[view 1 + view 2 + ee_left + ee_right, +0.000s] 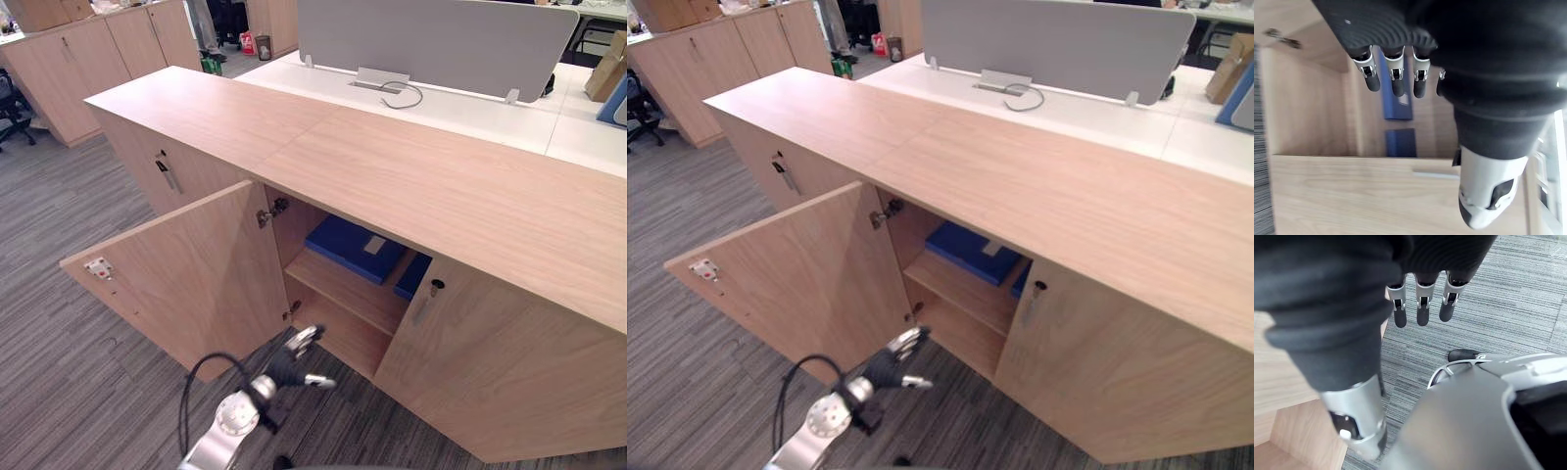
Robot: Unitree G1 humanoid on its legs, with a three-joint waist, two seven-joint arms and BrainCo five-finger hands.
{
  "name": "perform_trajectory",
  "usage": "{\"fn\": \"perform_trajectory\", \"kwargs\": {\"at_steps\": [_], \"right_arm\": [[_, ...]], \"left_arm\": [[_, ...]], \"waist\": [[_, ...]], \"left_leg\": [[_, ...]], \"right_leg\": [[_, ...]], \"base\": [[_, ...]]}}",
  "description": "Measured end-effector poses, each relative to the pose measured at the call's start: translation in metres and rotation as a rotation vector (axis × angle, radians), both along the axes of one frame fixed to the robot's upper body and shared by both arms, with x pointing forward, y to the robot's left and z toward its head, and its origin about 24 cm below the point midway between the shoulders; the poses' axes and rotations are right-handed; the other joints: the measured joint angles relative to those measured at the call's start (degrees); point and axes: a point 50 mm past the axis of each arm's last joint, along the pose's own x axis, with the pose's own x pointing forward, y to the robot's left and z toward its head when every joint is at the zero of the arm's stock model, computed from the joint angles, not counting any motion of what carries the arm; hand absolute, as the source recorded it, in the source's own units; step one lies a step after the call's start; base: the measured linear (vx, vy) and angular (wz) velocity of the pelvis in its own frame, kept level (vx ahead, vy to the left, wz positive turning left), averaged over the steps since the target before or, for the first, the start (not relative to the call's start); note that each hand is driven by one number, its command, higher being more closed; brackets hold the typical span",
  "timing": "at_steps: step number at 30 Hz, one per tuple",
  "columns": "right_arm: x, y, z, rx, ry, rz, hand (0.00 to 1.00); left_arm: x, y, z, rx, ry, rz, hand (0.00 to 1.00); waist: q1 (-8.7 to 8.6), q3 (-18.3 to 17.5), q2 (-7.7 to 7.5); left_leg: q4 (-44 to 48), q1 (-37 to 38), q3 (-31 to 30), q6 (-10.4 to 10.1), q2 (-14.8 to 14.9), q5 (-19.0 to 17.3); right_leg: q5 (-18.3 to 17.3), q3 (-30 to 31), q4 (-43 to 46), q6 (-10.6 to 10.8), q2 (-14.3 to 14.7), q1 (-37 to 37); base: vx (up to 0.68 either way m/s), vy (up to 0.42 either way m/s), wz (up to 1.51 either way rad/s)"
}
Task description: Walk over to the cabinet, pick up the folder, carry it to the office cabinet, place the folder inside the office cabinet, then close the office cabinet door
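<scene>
Right robot hand [1422,308] is hung low over the carpet [1508,298], fingers straight, nothing held. Left robot hand [294,352] is raised near the bottom edge of the open door [196,274], fingers loosely extended, empty. The door is hinged beside the opening, and its free edge is swung out to the robot's left of that hand. Beyond, the blue folder [353,247] is laid flat on the upper shelf [343,292] inside the office cabinet [411,176]. The left hand is judged nearer for closing.

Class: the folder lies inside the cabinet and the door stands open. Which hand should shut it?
Probably left. The left hand is raised beside the open door, fingers straight; the right hand hangs over the carpet.
</scene>
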Motion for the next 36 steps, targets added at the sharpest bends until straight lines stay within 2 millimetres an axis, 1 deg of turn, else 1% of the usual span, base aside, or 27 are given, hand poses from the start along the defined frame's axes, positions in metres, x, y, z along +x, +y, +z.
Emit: {"fn": "perform_trajectory", "kwargs": {"at_steps": [2, 3, 5, 6, 7, 8, 9, 11, 12, 13, 14, 15, 17, 18, 19, 20, 21, 23, 24, 25, 26, 27, 28, 30, 32, 34, 36], "right_arm": [[0.000, 0.000, 0.000, 0.005, 0.000, 0.001, 0.00], [0.000, 0.000, 0.000, 0.005, 0.000, 0.001, 0.00], [-0.001, 0.001, 0.000, 0.009, 0.003, 0.000, 0.00], [-0.001, 0.002, 0.000, 0.011, 0.002, 0.000, 0.00], [0.000, 0.003, -0.001, 0.018, 0.000, 0.001, 0.00], [-0.001, 0.004, -0.001, 0.021, 0.001, 0.002, 0.00], [-0.001, 0.004, -0.001, 0.024, 0.003, 0.002, 0.00], [0.003, 0.003, 0.000, 0.026, -0.007, 0.006, 0.00], [0.004, 0.002, 0.000, 0.025, -0.008, 0.008, 0.00], [0.006, -0.001, 0.000, 0.021, -0.005, 0.008, 0.00], [0.007, -0.002, 0.001, 0.020, -0.005, 0.007, 0.00], [0.010, -0.005, 0.002, 0.014, -0.013, 0.000, 0.00], [0.016, -0.010, 0.003, 0.000, -0.027, 0.005, 0.00], [0.026, -0.016, 0.006, -0.016, -0.055, 0.008, 0.00], [0.037, -0.020, 0.010, -0.032, -0.095, 0.008, 0.00], [0.043, -0.022, 0.012, -0.041, -0.120, 0.002, 0.00], [0.050, -0.024, 0.014, -0.047, -0.143, -0.003, 0.00], [0.051, -0.026, 0.015, -0.049, -0.147, -0.008, 0.00], [0.050, -0.030, 0.016, -0.058, -0.148, -0.016, 0.00], [0.047, -0.032, 0.016, -0.062, -0.142, -0.018, 0.00], [0.041, -0.034, 0.016, -0.068, -0.125, -0.021, 0.00], [0.037, -0.035, 0.015, -0.071, -0.117, -0.022, 0.00], [0.031, -0.038, 0.015, -0.077, -0.104, -0.020, 0.00], [0.028, -0.037, 0.014, -0.070, -0.093, -0.013, 0.00], [0.026, -0.031, 0.012, -0.044, -0.084, 0.001, 0.00], [0.028, -0.026, 0.011, -0.025, -0.088, 0.014, 0.00], [0.034, -0.019, 0.011, -0.006, -0.105, 0.052, 0.00]], "left_arm": [[-0.014, 0.023, -0.020, 0.019, 0.117, 0.125, 0.00], [-0.017, 0.029, -0.025, 0.025, 0.142, 0.161, 0.00], [-0.025, 0.058, -0.039, 0.008, 0.234, 0.363, 0.00], [-0.026, 0.066, -0.042, 0.002, 0.248, 0.418, 0.00], [-0.030, 0.086, -0.045, -0.021, 0.269, 0.565, 0.00], [-0.032, 0.094, -0.045, -0.030, 0.272, 0.624, 0.00], [-0.037, 0.110, -0.045, -0.028, 0.272, 0.736, 0.00], [-0.042, 0.135, -0.041, -0.013, 0.246, 0.896, 0.00], [-0.044, 0.150, -0.036, -0.002, 0.222, 0.981, 0.00], [-0.047, 0.160, -0.033, 0.006, 0.209, 1.040, 0.00], [-0.052, 0.171, -0.030, 0.016, 0.199, 1.098, 0.00], [-0.059, 0.185, -0.027, 0.036, 0.190, 1.160, 0.00], [-0.067, 0.202, -0.021, 0.064, 0.176, 1.229, 0.00], [-0.072, 0.218, -0.013, 0.095, 0.154, 1.292, 0.00], [-0.078, 0.233, -0.006, 0.131, 0.129, 1.354, 0.00], [-0.080, 0.245, 0.002, 0.153, 0.105, 1.392, 0.00], [-0.084, 0.263, 0.012, 0.210, 0.085, 1.432, 0.00], [-0.087, 0.273, 0.017, 0.239, 0.079, 1.453, 0.00], [-0.089, 0.285, 0.022, 0.275, 0.081, 1.475, 0.00], [-0.087, 0.287, 0.023, 0.283, 0.083, 1.473, 0.00], [-0.082, 0.290, 0.024, 0.289, 0.083, 1.468, 0.00], [-0.082, 0.290, 0.025, 0.301, 0.085, 1.465, 0.00], [-0.081, 0.290, 0.025, 0.325, 0.088, 1.457, 0.00], [-0.076, 0.290, 0.027, 0.346, 0.082, 1.446, 0.00], [-0.064, 0.290, 0.033, 0.394, 0.053, 1.414, 0.00], [-0.055, 0.293, 0.040, 0.447, 0.035, 1.369, 0.00], [-0.034, 0.303, 0.063, 0.555, -0.031, 1.297, 0.00]], "waist": [[0.30, 0.08, -0.12], [0.45, 0.14, -0.19], [1.15, 0.51, -0.64], [1.20, 0.71, -0.80], [1.32, 0.86, -1.18], [1.36, 0.92, -1.32], [1.47, 0.83, -1.22], [1.57, 0.71, -1.54], [1.88, 1.21, -1.36], [2.65, 1.51, -1.29], [3.00, 1.85, -1.68], [3.49, 2.12, -2.09], [4.38, 2.09, -2.11], [4.77, 2.27, -1.77], [4.64, 2.55, -1.27], [4.74, 2.65, -0.86], [4.60, 2.16, -0.24], [4.52, 1.99, 0.12], [4.53, 1.42, 1.10], [4.55, 1.18, 1.37], [4.74, 1.06, 1.87], [4.74, 0.84, 2.18], [4.89, 0.29, 2.79], [5.32, 0.44, 3.41], [5.36, 0.65, 3.38], [5.36, 0.72, 3.38], [5.48, 0.67, 2.97]], "left_leg": [[-0.01, 0.02, -0.28, -0.05, -0.12, -0.03], [-0.02, 0.07, -0.40, -0.06, -0.18, -0.03], [-0.05, 0.36, -1.27, -0.11, -0.51, 0.02], [-0.05, 0.49, -1.67, -0.11, -0.65, 0.03], [-0.05, 0.42, -3.06, -0.07, -1.11, 0.07], [-0.04, 0.20, -3.57, -0.17, -1.30, -0.01], [0.04, -0.69, -4.60, 0.18, -1.68, -0.27], [3.17, -4.24, -6.26, 0.71, -2.12, -1.19], [10.50, -8.92, -6.62, 0.60, -1.66, -3.52], [15.90, -11.93, -5.72, 0.36, -0.88, -5.21], [19.65, -13.88, -3.69, 0.37, -0.31, -5.68], [21.04, -14.13, -0.86, 0.39, 0.19, -5.68], [19.75, -12.98, -0.49, 0.41, 0.21, -5.68], [17.94, -11.82, -0.92, 0.48, 0.23, -5.60], [16.16, -10.92, -1.24, 0.63, 0.24, -5.02], [14.52, -10.24, -1.26, 0.60, 0.23, -4.16], [9.59, -8.69, -0.96, 0.17, -0.08, -2.16], [6.18, -7.26, -0.73, -0.52, -0.37, -0.55], [1.13, -5.39, -0.45, -1.25, -0.92, 2.03], [0.16, -5.09, -0.42, -0.95, -1.14, 2.33], [0.25, -5.01, 0.03, -0.63, -1.71, 2.15], [0.37, -5.02, 0.34, -0.42, -2.11, 1.86], [0.36, -4.96, 1.56, 0.55, -3.24, 0.90], [0.10, -4.37, 3.10, 1.26, -4.54, -0.45], [0.10, -2.66, 5.66, 2.15, -6.94, -1.76], [0.12, -1.21, 7.14, 2.37, -7.94, -2.58], [0.37, 0.10, 9.18, 2.07, -8.27, -3.07]], "right_leg": [[-0.03, -0.20, -0.06, -0.01, -0.02, 0.24], [-0.05, -0.27, -0.08, 0.01, -0.04, 0.36], [-0.32, -1.27, 0.01, 0.17, -0.16, 1.09], [-0.50, -1.77, 0.10, 0.29, -0.27, 1.42], [-1.06, -2.95, 0.55, 0.38, -0.69, 1.81], [-1.67, -3.52, 0.87, 0.23, -0.92, 1.75], [-2.51, -4.95, 1.64, 0.45, -1.26, 1.34], [-3.03, -7.19, 2.40, 0.89, -1.76, 0.16], [-2.67, -8.16, 3.16, 0.65, -2.05, -0.79], [-2.21, -8.49, 3.89, 1.02, -1.99, -0.91], [-2.22, -8.99, 4.42, 1.00, -2.17, -0.90], [-2.24, -9.57, 4.92, 0.97, -2.49, -0.44], [-2.54, -9.34, 5.44, 0.64, -2.73, -0.59], [-2.94, -8.91, 5.89, 0.58, -2.77, -0.46], [-3.36, -8.43, 6.67, 0.48, -2.83, -0.86], [-3.53, -7.97, 7.35, 0.44, -2.94, -1.46], [-3.93, -7.43, 8.09, 0.18, -2.98, -3.09], [-4.03, -7.13, 8.23, 0.05, -2.98, -3.65], [-3.88, -6.66, 8.33, -0.03, -2.97, -4.47], [-3.85, -6.62, 8.50, 0.01, -3.10, -4.61], [-3.88, -6.41, 9.14, 0.07, -4.02, -4.94], [-4.01, -6.15, 9.45, 0.29, -4.54, -5.27], [-4.51, -4.90, 11.36, 0.98, -6.31, -6.55], [-5.18, -3.59, 14.26, 1.35, -8.71, -7.70], [-6.08, -2.76, 18.77, 2.20, -13.15, -8.54], [-6.18, -2.75, 20.66, 2.33, -15.12, -8.50], [-6.03, -2.87, 21.90, 2.10, -16.16, -8.55]], "base": [[-0.02, 0.003, 0.07], [-0.04, 0.014, 0.09], [-0.05, 0.013, 0.18], [-0.06, 0.019, 0.39], [-0.04, 0.014, 0.40], [-0.05, 0.030, 0.58], [-0.02, 0.030, 0.55], [-0.01, 0.037, 0.68], [0.00, 0.030, 0.47], [0.00, 0.025, 0.32], [0.01, 0.029, 0.19], [0.01, 0.031, 0.19], [-0.01, 0.023, -0.07], [-0.04, 0.000, -0.21], [-0.06, -0.002, -0.21], [-0.14, 0.017, -0.18], [-0.12, 0.025, -0.16], [-0.08, 0.029, -0.14], [-0.05, 0.044, -0.12], [-0.06, 0.062, -0.13], [-0.04, 0.064, -0.06], [-0.01, 0.091, -0.24], [0.03, 0.134, -0.34], [0.05, 0.171, -0.37], [0.06, 0.205, -0.40], [0.05, 0.172, -0.41], [0.03, 0.116, -0.48]]}}
